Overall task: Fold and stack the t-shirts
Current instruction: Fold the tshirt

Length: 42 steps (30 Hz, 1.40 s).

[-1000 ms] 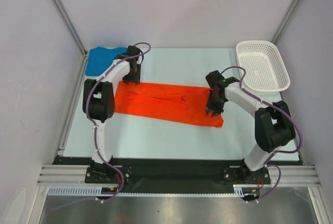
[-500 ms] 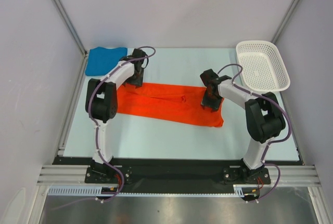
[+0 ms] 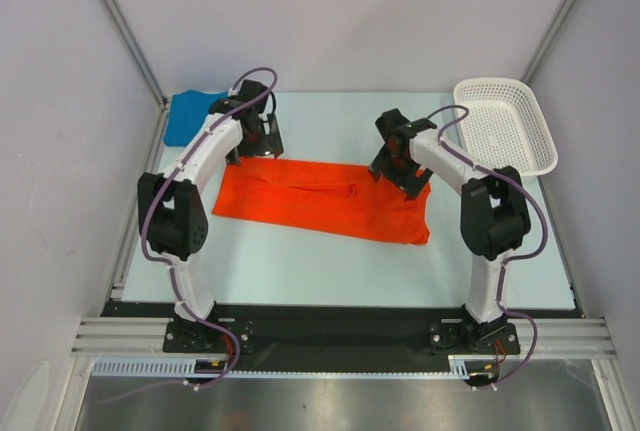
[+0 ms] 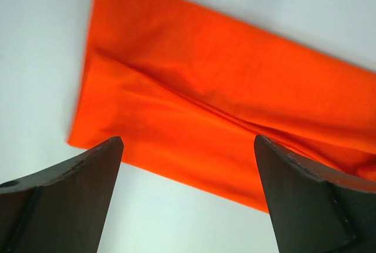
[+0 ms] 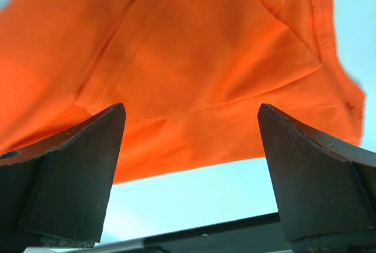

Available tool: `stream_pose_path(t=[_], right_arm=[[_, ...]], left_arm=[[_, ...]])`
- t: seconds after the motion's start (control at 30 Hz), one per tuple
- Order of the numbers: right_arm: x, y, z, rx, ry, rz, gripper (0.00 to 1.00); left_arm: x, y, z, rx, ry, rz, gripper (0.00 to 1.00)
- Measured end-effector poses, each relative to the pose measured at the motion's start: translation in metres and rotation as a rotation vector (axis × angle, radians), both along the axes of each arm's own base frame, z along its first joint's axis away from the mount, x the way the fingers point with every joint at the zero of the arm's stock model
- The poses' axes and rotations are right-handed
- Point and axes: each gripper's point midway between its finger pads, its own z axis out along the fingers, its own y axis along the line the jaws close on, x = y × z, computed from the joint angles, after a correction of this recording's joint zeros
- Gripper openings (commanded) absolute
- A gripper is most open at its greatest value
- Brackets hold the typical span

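The orange-red t-shirt (image 3: 320, 201) lies flat on the table as a long folded band running from left to right. The blue t-shirt (image 3: 188, 116) lies folded flat at the back left corner. My left gripper (image 3: 256, 147) hovers open over the band's far left edge. Its wrist view shows the orange cloth (image 4: 205, 100) ahead of the gripper (image 4: 188, 197), with bare table between the fingers (image 4: 76, 194). My right gripper (image 3: 398, 167) is open above the band's far right end. The cloth (image 5: 194, 59) lies beyond the gripper (image 5: 191, 174), and nothing is between the fingers (image 5: 317, 171).
A white perforated basket (image 3: 505, 126) stands at the back right corner, close to the right arm. Grey walls and metal posts enclose the pale table (image 3: 320, 266). A black rail runs along the near edge.
Both grippers have opened wide and let go of the orange t-shirt. They have risen and drawn back towards the far edge of the band, which now lies flat.
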Motion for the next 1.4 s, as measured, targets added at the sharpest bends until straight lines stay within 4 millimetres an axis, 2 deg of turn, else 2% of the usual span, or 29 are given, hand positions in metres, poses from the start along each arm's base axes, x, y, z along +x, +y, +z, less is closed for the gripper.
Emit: stream_pose_path(t=[0.1, 0.23, 0.33, 0.5, 0.7, 0.83, 0.9, 1.0, 1.13, 1.2, 1.3, 1.4], right_arm=[[0.005, 0.007, -0.004, -0.003, 0.016, -0.06, 1.0], [0.001, 0.013, -0.012, 0.012, 0.025, -0.126, 1.0], [-0.002, 0.014, -0.018, 0.012, 0.032, -0.148, 1.0], [-0.001, 0.011, -0.028, 0.003, 0.032, -0.174, 1.0], [-0.012, 0.003, -0.047, -0.023, 0.061, -0.197, 1.0], [-0.011, 0.002, -0.059, -0.03, 0.07, -0.205, 1.0], [-0.009, 0.0, -0.061, -0.036, 0.072, -0.204, 1.0], [-0.006, -0.001, -0.062, -0.046, 0.075, -0.181, 1.0], [0.009, -0.002, -0.062, -0.065, 0.067, -0.098, 1.0], [0.025, -0.001, -0.061, -0.078, 0.054, -0.029, 1.0], [0.054, 0.002, -0.061, -0.094, 0.035, 0.085, 1.0], [0.088, 0.007, -0.06, -0.111, 0.007, 0.187, 1.0]], left_arm=[[-0.022, -0.014, -0.023, -0.092, 0.076, 0.069, 1.0], [-0.043, -0.028, -0.047, -0.173, 0.183, 0.154, 1.0], [-0.043, -0.034, -0.053, -0.216, 0.198, 0.215, 1.0], [-0.039, -0.033, -0.066, -0.247, 0.22, 0.321, 0.99], [-0.021, -0.016, -0.095, -0.146, 0.248, 0.338, 0.99], [-0.025, -0.007, -0.099, -0.094, 0.24, 0.275, 1.0], [-0.03, -0.006, -0.095, -0.093, 0.222, 0.234, 1.0], [-0.042, -0.006, -0.075, -0.104, 0.177, 0.167, 1.0], [-0.052, -0.01, -0.018, -0.165, 0.026, 0.077, 1.0], [-0.059, -0.009, 0.012, -0.191, -0.071, 0.037, 1.0], [-0.072, -0.005, 0.047, -0.203, -0.177, -0.012, 0.98], [-0.08, -0.001, 0.063, -0.196, -0.231, -0.06, 0.97]])
